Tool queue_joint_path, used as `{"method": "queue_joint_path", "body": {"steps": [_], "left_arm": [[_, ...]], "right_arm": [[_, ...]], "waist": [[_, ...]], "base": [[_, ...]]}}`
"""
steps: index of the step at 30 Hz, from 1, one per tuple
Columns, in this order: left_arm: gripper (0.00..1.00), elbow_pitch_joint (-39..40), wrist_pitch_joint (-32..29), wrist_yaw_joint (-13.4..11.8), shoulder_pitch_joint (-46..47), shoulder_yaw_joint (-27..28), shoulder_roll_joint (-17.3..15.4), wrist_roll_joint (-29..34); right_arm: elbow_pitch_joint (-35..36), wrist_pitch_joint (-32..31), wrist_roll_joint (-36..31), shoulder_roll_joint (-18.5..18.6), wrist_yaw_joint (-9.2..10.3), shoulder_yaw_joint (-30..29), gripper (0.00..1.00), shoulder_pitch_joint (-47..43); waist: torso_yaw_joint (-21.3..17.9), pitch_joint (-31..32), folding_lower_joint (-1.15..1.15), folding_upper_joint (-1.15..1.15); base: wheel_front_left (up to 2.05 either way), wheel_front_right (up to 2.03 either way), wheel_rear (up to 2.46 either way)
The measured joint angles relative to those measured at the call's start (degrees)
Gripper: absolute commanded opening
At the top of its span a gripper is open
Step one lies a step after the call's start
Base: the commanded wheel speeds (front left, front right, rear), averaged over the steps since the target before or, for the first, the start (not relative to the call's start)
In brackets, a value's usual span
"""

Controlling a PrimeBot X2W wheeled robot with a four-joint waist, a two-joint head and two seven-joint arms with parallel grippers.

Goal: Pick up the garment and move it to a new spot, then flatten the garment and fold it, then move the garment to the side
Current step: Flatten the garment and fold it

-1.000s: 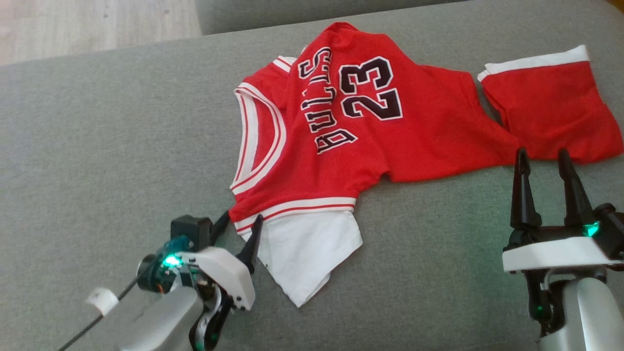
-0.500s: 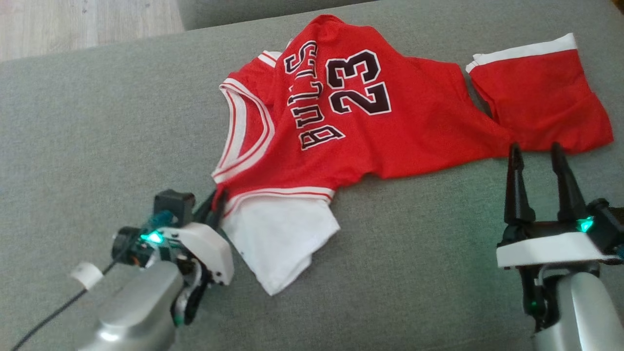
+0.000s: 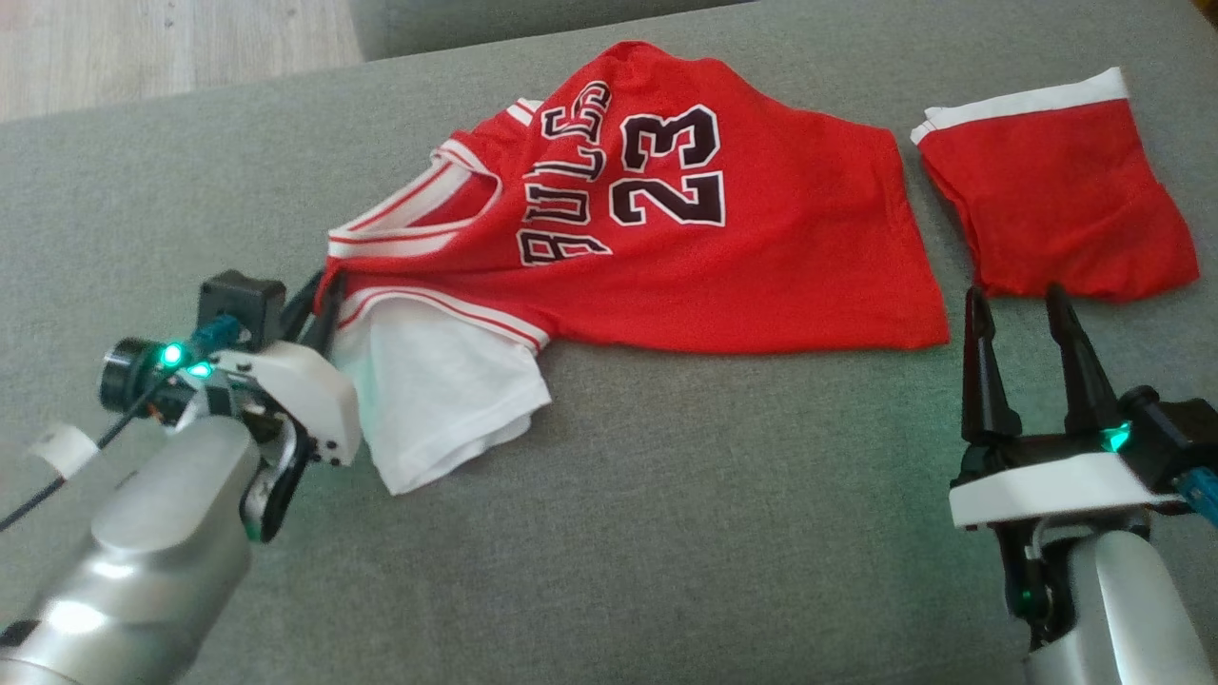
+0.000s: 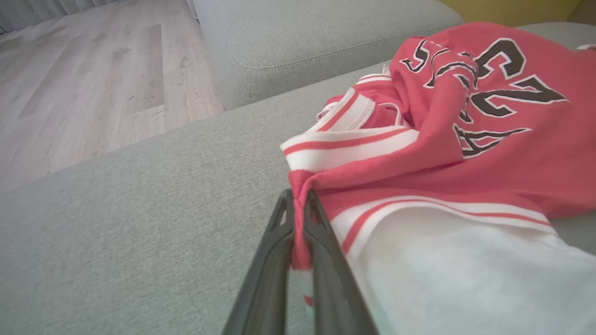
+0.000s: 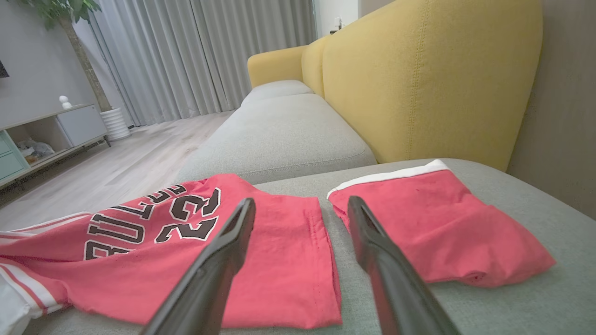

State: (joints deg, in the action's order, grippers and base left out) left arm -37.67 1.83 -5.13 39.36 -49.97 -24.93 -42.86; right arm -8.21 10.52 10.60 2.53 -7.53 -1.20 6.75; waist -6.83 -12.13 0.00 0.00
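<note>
A living room in soft daylight. A grey woven-fabric sofa seat (image 3: pixel 666 533) spans the foreground, backed by a mustard-yellow upholstered backrest (image 5: pixel 419 83). Pale wood-plank flooring (image 4: pixel 93 93) runs to grey floor-length curtains (image 5: pixel 186 56). A low white-and-teal sideboard (image 5: pixel 79 125) stands beside a white ribbed plant pot (image 5: pixel 114 123).

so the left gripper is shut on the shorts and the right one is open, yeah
No, not the shorts: the left gripper is shut on the jersey, as the left wrist view shows. The right gripper is open.

Soft, even daylight throughout; wrist views bend at edges, near foreground blurred.
</note>
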Motion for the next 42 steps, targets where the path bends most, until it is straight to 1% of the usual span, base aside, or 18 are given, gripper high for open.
{"method": "queue_joint_path", "body": {"steps": [3, 4, 5, 6, 7, 8, 12, 17, 21, 25, 26, 28, 29, 30, 32, 37, 40, 42], "left_arm": [[0.00, -1.60, 0.08, 0.66, 1.11, -0.12, -0.41, 0.62], [0.04, -2.13, 0.38, 0.65, 1.37, -0.13, -0.37, 0.62], [0.13, -2.64, 0.85, 0.65, 1.60, -0.21, -0.34, 0.89], [0.32, -3.11, 1.11, 0.69, 1.77, -0.36, -0.24, 1.20], [0.92, -3.55, 1.46, 1.16, 1.76, -0.38, -0.02, 1.14], [1.00, -3.94, 1.91, 1.18, 1.71, -0.38, 0.33, 0.99], [1.00, -4.39, 5.01, 0.99, 1.15, -0.02, 2.22, 0.53], [1.00, -2.68, 9.72, -1.14, -2.56, 2.14, 3.93, -1.70], [1.00, 0.97, 11.63, -3.46, -7.04, 4.45, 4.58, -3.07], [1.00, 6.58, 12.45, -7.17, -11.73, 7.86, 4.76, -2.96], [1.00, 6.58, 12.45, -7.17, -11.73, 7.86, 4.76, -2.96], [1.00, 9.69, 12.45, -8.78, -14.21, 9.71, 5.14, -2.42], [1.00, 13.05, 12.45, -9.76, -16.91, 11.58, 5.90, -1.67], [1.00, 13.05, 12.45, -9.76, -16.91, 11.58, 5.90, -1.67], [1.00, 15.36, 12.46, -10.57, -19.54, 12.80, 6.81, -0.83], [1.00, 16.68, 12.45, -10.49, -23.54, 13.10, 7.55, 0.58], [1.00, 16.63, 12.29, -9.85, -23.32, 12.88, 7.53, 0.58], [1.00, 16.12, 10.44, -8.86, -23.30, 11.98, 7.51, 0.57]], "right_arm": [[-0.03, -0.03, -0.01, 0.00, 0.00, 0.36, 1.00, 0.24], [-0.07, -0.03, -0.01, 0.00, 0.00, 0.37, 1.00, 0.31], [-0.11, -0.04, -0.01, 0.00, 0.00, 0.38, 1.00, 0.38], [-0.24, -0.16, -0.01, 0.00, 0.00, 0.47, 1.00, 0.45], [-0.42, -0.47, -0.01, 0.00, 0.00, 0.59, 1.00, 0.57], [-0.56, -0.46, -0.01, 0.00, 0.00, 0.70, 1.00, 0.71], [-0.68, -0.46, -0.02, 0.00, 0.00, 0.73, 1.00, 0.79], [-0.71, -0.44, -0.12, 0.00, 0.00, 0.38, 1.00, 0.64], [-0.64, -0.43, -0.12, 0.00, 0.00, 0.14, 1.00, -0.08], [-0.42, -0.43, -0.12, 0.00, 0.00, -0.65, 1.00, -1.56], [-0.42, -0.43, -0.12, 0.00, 0.00, -0.65, 1.00, -1.56], [-0.30, -0.43, -0.11, 0.00, 0.00, -1.27, 1.00, -1.85], [0.04, -0.43, -0.10, 0.00, 0.00, -1.44, 1.00, -1.92], [0.04, -0.43, -0.10, 0.00, 0.00, -1.44, 1.00, -1.92], [0.23, -0.43, -0.10, 0.00, 0.00, -1.57, 1.00, -2.07], [0.40, -0.44, -0.10, 0.00, 0.00, -1.51, 1.00, -2.73], [0.52, -0.45, -0.10, 0.00, 0.00, -1.30, 1.00, -2.70], [0.67, -0.45, -0.10, 0.00, 0.00, -1.09, 1.00, -2.67]], "waist": [[0.12, -0.04, 0.00, 0.00], [0.19, -0.03, 0.00, 0.00], [0.27, 0.00, 0.00, 0.00], [0.35, 0.07, 0.00, 0.00], [0.41, 0.17, 0.00, 0.00], [0.45, 0.30, 0.00, 0.00], [0.75, 0.97, 0.00, 0.00], [1.77, 2.12, 0.00, 0.00], [2.94, 3.28, 0.00, 0.00], [4.32, 4.38, -0.01, 0.00], [4.32, 4.38, -0.01, 0.00], [5.08, 4.79, -0.01, 0.00], [5.80, 5.11, -0.01, 0.00], [5.80, 5.11, -0.01, 0.00], [6.44, 5.33, -0.01, 0.00], [7.41, 5.22, -0.01, 0.00], [7.43, 4.98, 0.00, 0.00], [7.18, 4.78, 0.00, 0.00]], "base": [[0.00, 0.00, 0.00], [0.00, 0.00, 0.00], [0.00, 0.00, 0.00], [0.00, 0.00, 0.00], [0.00, 0.00, 0.00], [0.00, 0.00, 0.00], [0.00, 0.00, 0.00], [0.00, 0.00, 0.00], [0.00, 0.00, 0.00], [0.00, 0.00, 0.00], [0.00, 0.00, 0.00], [0.00, 0.00, 0.00], [0.00, 0.00, 0.00], [0.00, 0.00, 0.00], [0.00, 0.00, 0.00], [0.00, 0.00, 0.00], [0.00, 0.00, 0.00], [0.00, 0.00, 0.00]]}}
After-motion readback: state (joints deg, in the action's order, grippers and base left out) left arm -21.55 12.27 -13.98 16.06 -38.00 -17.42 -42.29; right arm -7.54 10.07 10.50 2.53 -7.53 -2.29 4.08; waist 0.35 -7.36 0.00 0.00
